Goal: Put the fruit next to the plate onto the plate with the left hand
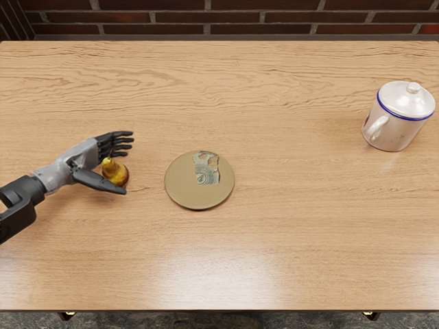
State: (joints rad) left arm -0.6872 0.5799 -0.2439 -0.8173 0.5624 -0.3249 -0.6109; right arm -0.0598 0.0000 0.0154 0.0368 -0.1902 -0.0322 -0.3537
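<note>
Pear (115,172) between left fingers (121,141), perhaps touching

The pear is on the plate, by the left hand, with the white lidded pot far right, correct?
No. The head view shows the pear on the table left of the plate, not on it. It is by the left hand, and the white lidded pot stands far right.

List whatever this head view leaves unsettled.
- Whether the left hand touches the pear: head view, the pear itself covers the side facing the palm.
- The print on the plate: head view, too small and blurred.
- What the white mug holds: head view, its lid covers it.
- The left arm past the forearm: cut by the picture's left edge.
- The right hand: out of view.
</note>
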